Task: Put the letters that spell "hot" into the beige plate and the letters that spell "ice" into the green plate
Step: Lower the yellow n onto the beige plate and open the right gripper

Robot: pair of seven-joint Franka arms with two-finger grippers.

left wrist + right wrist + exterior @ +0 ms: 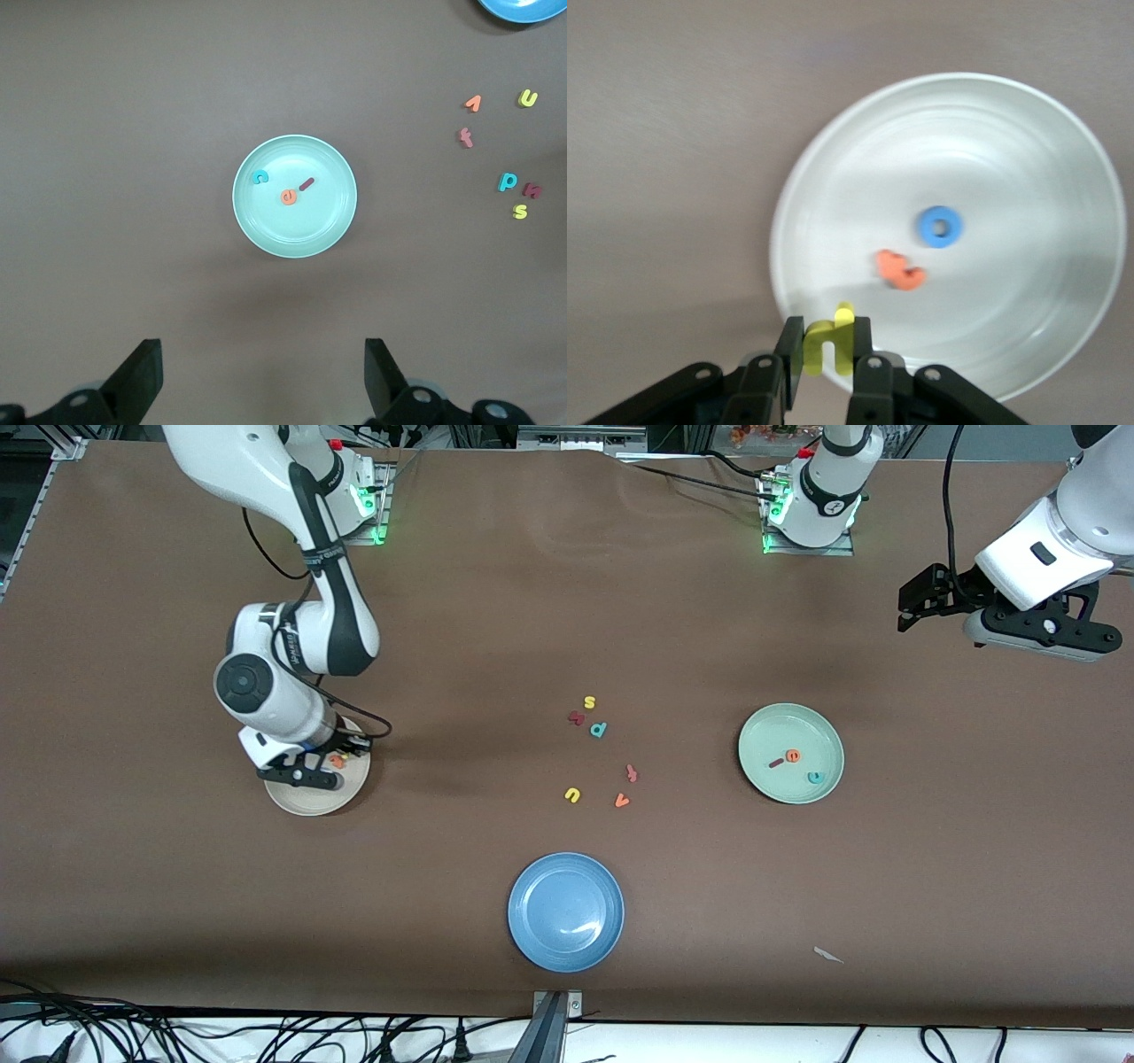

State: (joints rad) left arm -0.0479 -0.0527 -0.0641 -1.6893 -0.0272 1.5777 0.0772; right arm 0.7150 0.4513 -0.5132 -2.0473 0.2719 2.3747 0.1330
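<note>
Right hand (827, 347) on part-hidden "h" (830, 342)

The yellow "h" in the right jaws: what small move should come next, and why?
Probably open the right gripper and let the yellow "h" fall. It hangs over the beige plate, where the blue "o" and orange "t" already lie.

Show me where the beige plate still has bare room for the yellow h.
Right gripper holds the yellow h over the beige plate rim. Bare bottom lies all round the blue o and orange t, which crowd the middle. Left gripper waits open above the green plate.
</note>
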